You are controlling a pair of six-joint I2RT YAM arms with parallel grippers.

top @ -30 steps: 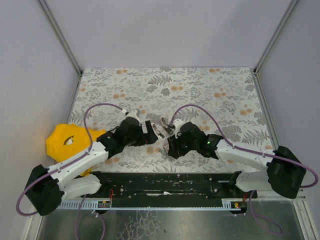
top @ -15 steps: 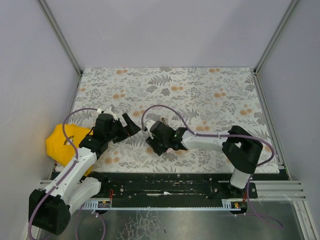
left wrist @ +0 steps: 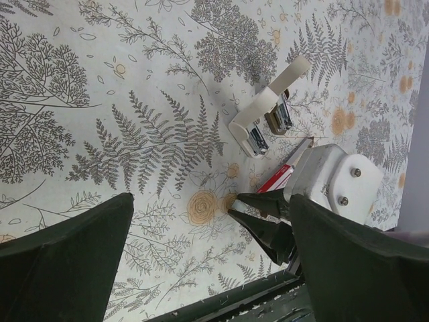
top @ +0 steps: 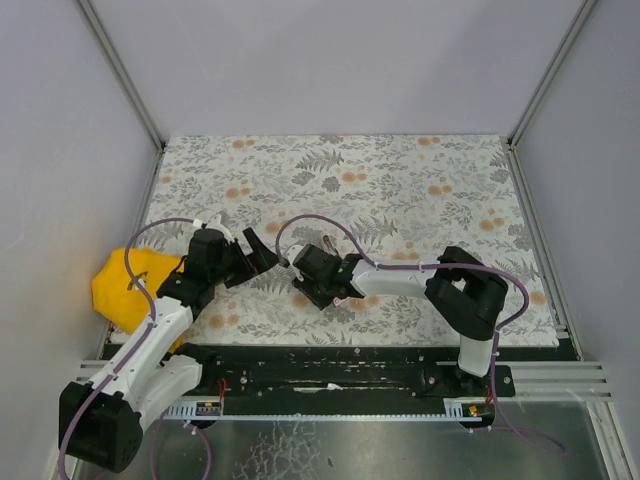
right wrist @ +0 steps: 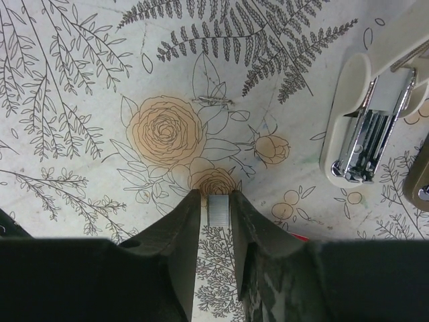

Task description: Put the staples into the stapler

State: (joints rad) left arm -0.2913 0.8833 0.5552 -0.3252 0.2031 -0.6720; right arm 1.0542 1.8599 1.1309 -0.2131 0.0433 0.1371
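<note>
The white stapler [right wrist: 365, 127] lies open on the patterned mat, its metal magazine showing; it also shows in the left wrist view [left wrist: 268, 107] and the top view [top: 328, 243]. My right gripper [right wrist: 216, 198] is shut on a short grey strip of staples [right wrist: 218, 208], low over the mat to the left of the stapler. The pink-and-white staples carton [left wrist: 285, 176] lies beside the right gripper [left wrist: 248, 211], partly hidden by it. My left gripper [left wrist: 211, 268] is open and empty, apart from the stapler, to the left of the right gripper [top: 300, 287].
A yellow object [top: 125, 285] lies off the mat's left edge by the left arm. One loose bent staple [right wrist: 214, 100] lies on the mat ahead of the right fingers. The black rail [top: 340, 365] runs along the near edge.
My left gripper has drawn back to the left, away from the stapler. My right gripper has shifted left and its arm has folded in. Little has moved in the last half second.
</note>
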